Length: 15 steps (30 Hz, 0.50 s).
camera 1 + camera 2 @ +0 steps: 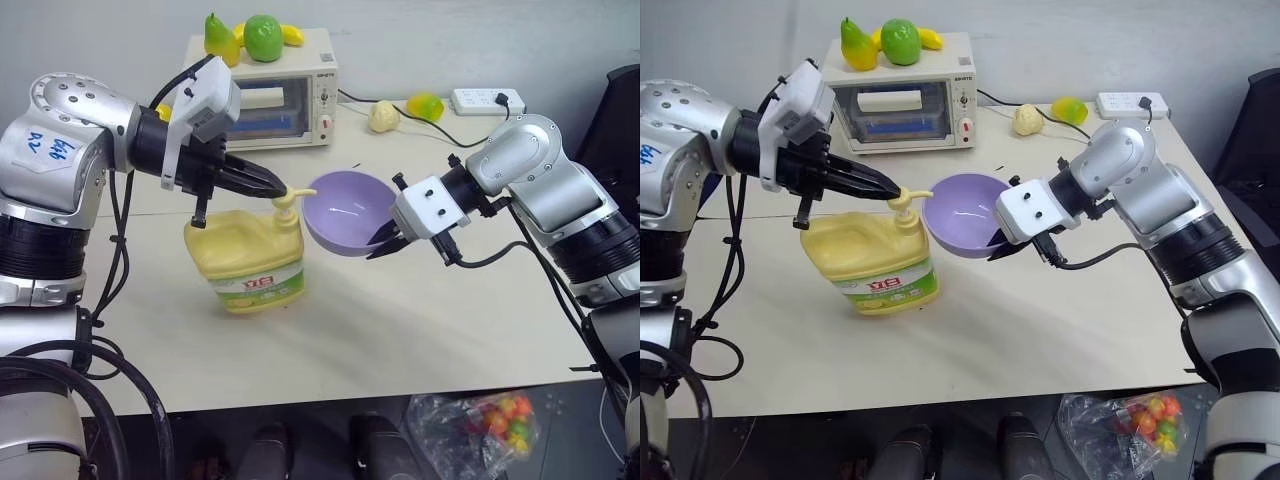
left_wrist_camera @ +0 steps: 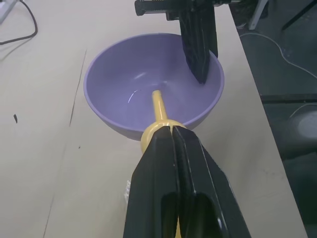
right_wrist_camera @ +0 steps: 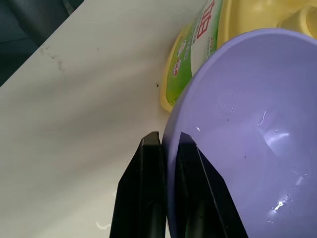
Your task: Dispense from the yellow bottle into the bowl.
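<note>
The table (image 1: 400,320) carried a white toaster oven (image 1: 275,88) at the back with toy fruit (image 1: 262,36) on top, and open surface lay in front of the bottle toward the near edge. The yellow bottle (image 1: 245,260) stood left of centre, its green-and-white label bearing red characters I could not read. The lavender bowl (image 1: 345,210) was held tilted above the table, just beside the bottle, its rim under the pump spout (image 2: 158,105). The right gripper (image 1: 385,238) was clenched on the bowl's rim, one finger inside and one outside. The left gripper (image 1: 275,186) was closed tight, its tips resting on the pump head.
</note>
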Available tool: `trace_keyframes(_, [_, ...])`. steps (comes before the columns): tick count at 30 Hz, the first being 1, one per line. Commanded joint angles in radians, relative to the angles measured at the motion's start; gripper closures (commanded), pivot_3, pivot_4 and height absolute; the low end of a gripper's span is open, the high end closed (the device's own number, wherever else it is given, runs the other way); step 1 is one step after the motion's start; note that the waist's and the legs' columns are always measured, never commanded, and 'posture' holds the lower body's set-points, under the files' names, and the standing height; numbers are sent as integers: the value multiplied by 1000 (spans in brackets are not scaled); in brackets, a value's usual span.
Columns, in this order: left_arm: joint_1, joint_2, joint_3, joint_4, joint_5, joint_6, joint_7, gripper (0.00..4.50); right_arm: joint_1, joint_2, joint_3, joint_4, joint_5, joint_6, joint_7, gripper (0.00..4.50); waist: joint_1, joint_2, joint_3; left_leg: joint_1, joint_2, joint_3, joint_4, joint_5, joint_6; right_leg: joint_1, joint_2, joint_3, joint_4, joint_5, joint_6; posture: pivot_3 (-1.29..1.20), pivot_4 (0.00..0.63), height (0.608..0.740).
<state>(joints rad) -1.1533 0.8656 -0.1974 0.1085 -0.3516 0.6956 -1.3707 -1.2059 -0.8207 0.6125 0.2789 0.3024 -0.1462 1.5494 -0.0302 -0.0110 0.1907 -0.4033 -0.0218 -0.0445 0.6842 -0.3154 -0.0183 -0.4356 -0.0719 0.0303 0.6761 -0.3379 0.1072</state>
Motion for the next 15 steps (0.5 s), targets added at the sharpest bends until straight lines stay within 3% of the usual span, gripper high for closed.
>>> trace_keyframes(1, [2,-2,-59,54,66,6,-4,4443,-36,-10,-17,-28,36,-7,65,4500,0,0,0,0,0,0,0,0,0,0,0,0,0,0,0,0,150,740])
trace_keyframes(15, [-11,-6,-116,85,94,45,-74,4443,-66,0,-5,-33,50,-29,65,4500,-1,0,0,6,0,0,0,0,0,6,0,0,0,0,0,0,150,740])
